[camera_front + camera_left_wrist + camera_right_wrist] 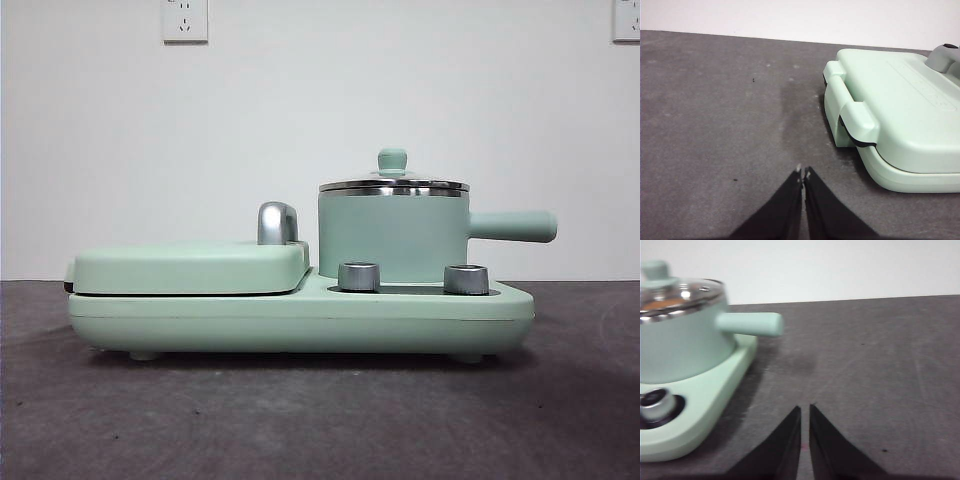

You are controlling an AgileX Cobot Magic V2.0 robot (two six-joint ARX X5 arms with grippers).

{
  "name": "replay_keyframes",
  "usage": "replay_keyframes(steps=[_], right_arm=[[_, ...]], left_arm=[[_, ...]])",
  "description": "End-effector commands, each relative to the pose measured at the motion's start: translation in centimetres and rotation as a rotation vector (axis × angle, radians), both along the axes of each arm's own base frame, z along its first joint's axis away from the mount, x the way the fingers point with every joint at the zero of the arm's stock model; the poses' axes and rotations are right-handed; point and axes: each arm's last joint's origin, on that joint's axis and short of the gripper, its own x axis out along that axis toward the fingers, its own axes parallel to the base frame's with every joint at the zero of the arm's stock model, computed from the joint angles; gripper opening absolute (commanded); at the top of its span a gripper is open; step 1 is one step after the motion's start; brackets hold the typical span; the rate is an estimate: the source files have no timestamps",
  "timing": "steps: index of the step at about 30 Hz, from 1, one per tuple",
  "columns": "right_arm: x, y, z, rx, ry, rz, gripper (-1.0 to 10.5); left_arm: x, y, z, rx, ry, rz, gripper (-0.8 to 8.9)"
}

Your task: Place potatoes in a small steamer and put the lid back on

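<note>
The small steamer (393,235), a mint green pot with a straight side handle, stands on the right half of the mint green appliance base (300,320). The lid (393,183) sits on it, its green knob up. In the right wrist view the steamer (682,340) and lid (675,292) appear again, and an orange-brown patch shows through the glass, likely the potato (662,303). My right gripper (805,412) is shut and empty over the mat, to the handle's side of the pot. My left gripper (803,173) is shut and empty over the mat, beside the griddle end.
A flat mint green griddle cover (190,265) with a chrome handle (277,222) fills the base's left half; its hinge end (852,110) faces my left gripper. Two steel dials (360,276) sit on the base's front. Dark grey mat (300,420) covers the table.
</note>
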Motion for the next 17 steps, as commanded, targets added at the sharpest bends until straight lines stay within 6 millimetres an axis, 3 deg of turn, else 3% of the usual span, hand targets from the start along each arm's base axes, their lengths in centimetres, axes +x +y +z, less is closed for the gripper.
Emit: replay_keyframes(steps=[1,17], right_arm=[[-0.04,-0.22,-0.21,-0.015,0.007,-0.045,0.2],[-0.08,-0.27,-0.56,-0.026,0.043,-0.071,0.3]], left_arm=[[0.08,0.01,-0.63,-0.005,0.022,0.002,0.11],[0.08,0.01,-0.63,-0.005,0.022,0.002,0.11]])
